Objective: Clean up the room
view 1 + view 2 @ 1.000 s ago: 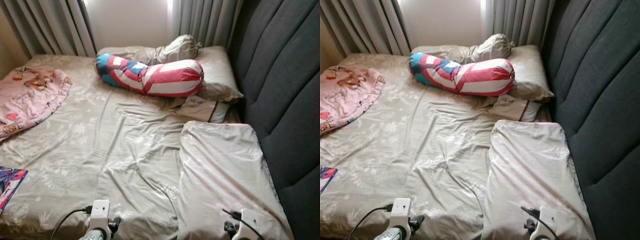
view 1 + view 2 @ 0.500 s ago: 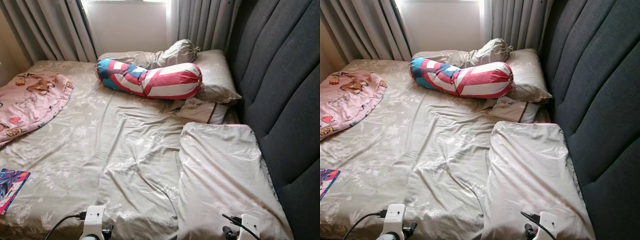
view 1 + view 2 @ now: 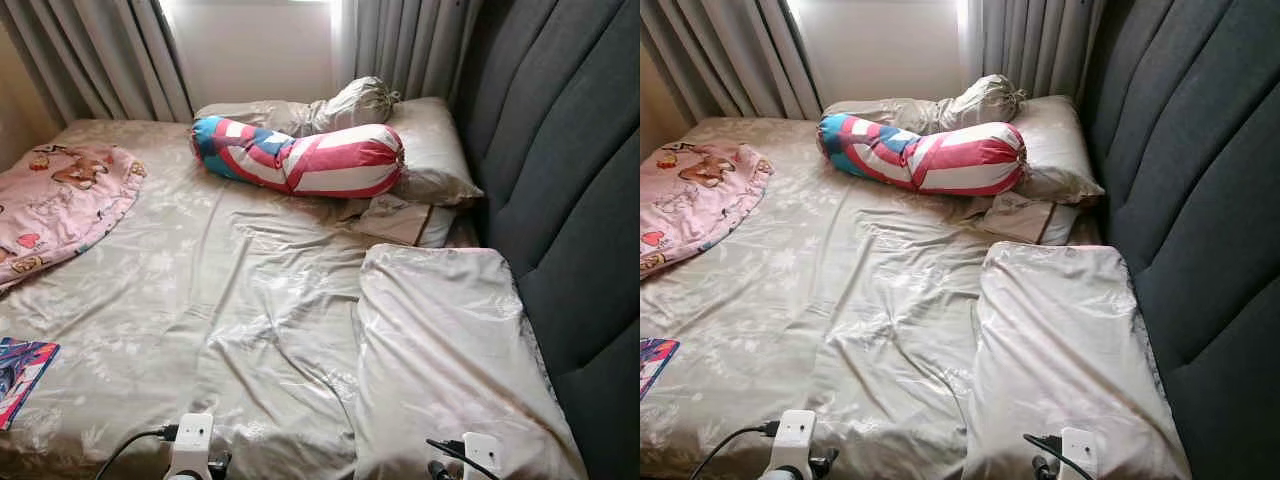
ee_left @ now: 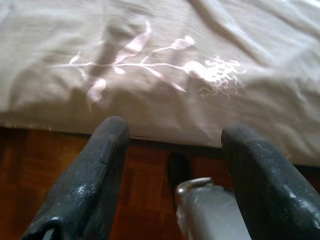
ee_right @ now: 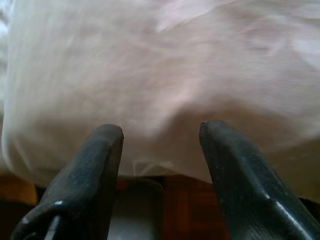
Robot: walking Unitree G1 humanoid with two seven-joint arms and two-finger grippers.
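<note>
my left gripper (image 4: 172,165) open, empty | right gripper (image 5: 157,165) open too | both low by the rumpled bed sheet (image 3: 250,300) edge

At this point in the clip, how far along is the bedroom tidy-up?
Nothing looks finished yet. The bed sheet is wrinkled, the striped bolster lies askew across the pillows, a pink blanket sits bunched at the left and a colourful book lies near the edge. In hand: nothing; the left claw and right claw are open at the bed's near edge. Everything remains to straighten.
</note>
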